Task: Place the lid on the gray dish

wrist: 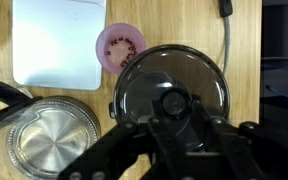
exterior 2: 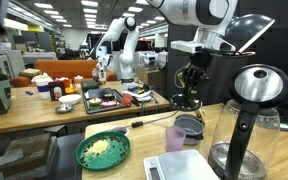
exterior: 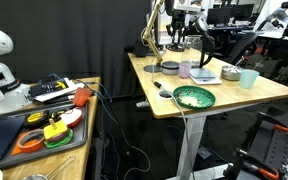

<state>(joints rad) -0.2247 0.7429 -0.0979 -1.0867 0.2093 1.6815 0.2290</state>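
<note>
The lid [wrist: 154, 75] is a dark round disc with a black knob at its centre, and it fills the middle of the wrist view. My gripper [wrist: 173, 118] is directly over it, with the fingers closed around the knob. In an exterior view the gripper [exterior 2: 191, 103] hangs just above the small gray dish [exterior 2: 189, 128], and the lid is held clear of the dish. The lid does not rest on the rim. The other exterior view shows the dish [exterior: 170, 68] at the far side of the table, under the gripper [exterior: 174, 48].
A pink cup [wrist: 121, 47] [exterior 2: 174, 138] and a white scale [wrist: 59, 40] [exterior 2: 184, 165] stand close by the dish. A kettle [exterior 2: 252, 120] [wrist: 49, 145] is near. A green bowl [exterior: 194, 97], a silvery tray [exterior: 231, 72] and a teal cup [exterior: 248, 78] share the table.
</note>
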